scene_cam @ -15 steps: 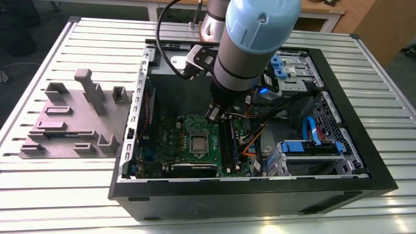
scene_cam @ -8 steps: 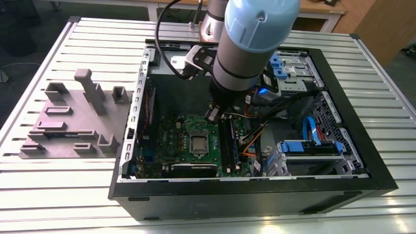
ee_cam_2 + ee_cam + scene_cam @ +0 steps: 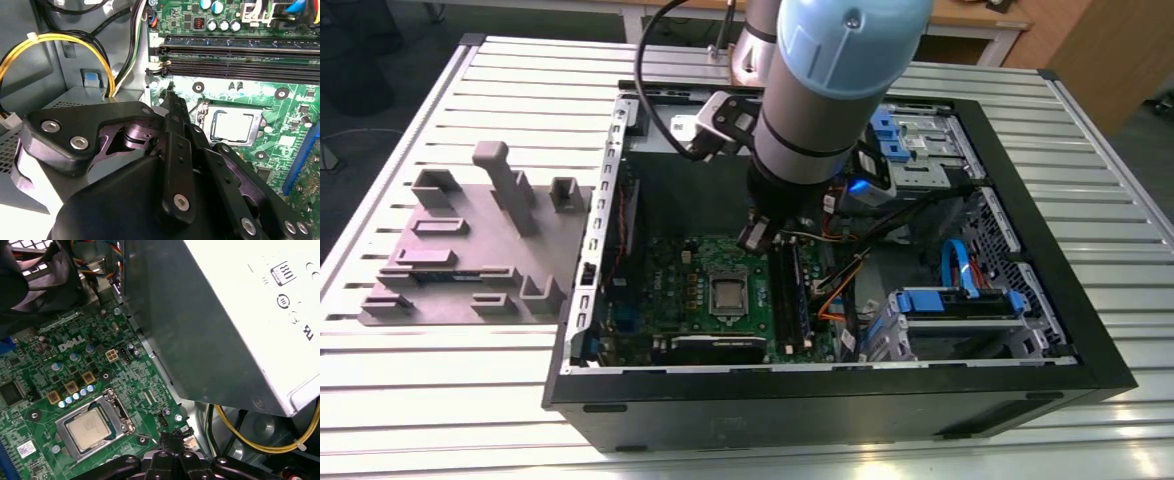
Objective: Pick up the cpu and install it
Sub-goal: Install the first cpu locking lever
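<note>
The gripper perhaps hides part of the motherboard.

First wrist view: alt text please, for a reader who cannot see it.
The cpu, silver-topped, sits in the metal-framed socket on the green motherboard. The black tool hangs just beside the socket, holding nothing. A large grey box with a white label lies alongside.

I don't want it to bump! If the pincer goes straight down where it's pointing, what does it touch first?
Probably the green motherboard, just beside the cpu in its socket; depth is hard to judge.
</note>
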`<state>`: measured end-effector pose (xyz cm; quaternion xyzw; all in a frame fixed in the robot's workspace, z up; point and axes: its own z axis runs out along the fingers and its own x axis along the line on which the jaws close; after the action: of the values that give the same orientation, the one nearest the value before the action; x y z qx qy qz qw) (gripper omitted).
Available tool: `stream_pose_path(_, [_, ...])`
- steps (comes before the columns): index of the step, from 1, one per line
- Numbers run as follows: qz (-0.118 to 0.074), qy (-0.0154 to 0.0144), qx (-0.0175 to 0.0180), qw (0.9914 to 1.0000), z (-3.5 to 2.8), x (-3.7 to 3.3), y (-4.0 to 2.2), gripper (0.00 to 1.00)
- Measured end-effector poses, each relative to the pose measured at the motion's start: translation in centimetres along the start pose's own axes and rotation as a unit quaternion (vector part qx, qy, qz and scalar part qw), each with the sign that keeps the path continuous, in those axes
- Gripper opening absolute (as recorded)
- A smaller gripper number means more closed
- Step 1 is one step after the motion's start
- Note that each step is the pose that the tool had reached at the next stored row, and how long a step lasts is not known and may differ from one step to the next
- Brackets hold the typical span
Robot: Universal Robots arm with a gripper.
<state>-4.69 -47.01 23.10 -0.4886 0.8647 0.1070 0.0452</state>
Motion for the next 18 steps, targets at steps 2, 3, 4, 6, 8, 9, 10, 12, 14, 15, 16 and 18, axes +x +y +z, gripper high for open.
stream_pose_path(2, [-0.001, 0.0025, 0.0014, 1.00000, -0.04, 0.09, -0.02, 0.10])
stream_pose_path(3, [-0.001, 0.0038, 0.0020, 0.99999, -0.05, 0.14, -0.04, 0.10])
stream_pose_path(4, [-0.001, 0.0051, 0.0026, 0.99998, -0.08, 0.20, -0.07, 0.10])
stream_pose_path(6, [-0.002, 0.0059, 0.0030, 0.99998, -0.11, 0.33, -0.14, 0.10])
stream_pose_path(8, [-0.002, 0.0061, 0.0029, 0.99997, -0.15, 0.49, -0.21, 0.10])
stream_pose_path(9, [-0.003, 0.0061, 0.0029, 0.99997, -0.16, 0.55, -0.23, 0.10])
stream_pose_path(10, [-0.003, 0.0061, 0.0029, 0.99997, -0.18, 0.60, -0.27, 0.10])
stream_pose_path(12, [-0.004, 0.0064, 0.0026, 0.99997, -0.22, 0.75, -0.32, 0.10])
stream_pose_path(14, [-0.010, 0.0071, 0.0017, 0.99993, -0.24, 0.89, -0.32, 0.10])
stream_pose_path(15, [-0.013, 0.0076, 0.0009, 0.99988, -0.25, 0.92, -0.30, 0.10])
stream_pose_path(16, [-0.018, 0.0083, 0.0001, 0.99980, -0.25, 0.95, -0.29, 0.10])
stream_pose_path(18, [-0.030, 0.0100, -0.0020, 0.99950, -0.26, 0.99, -0.25, 0.10])
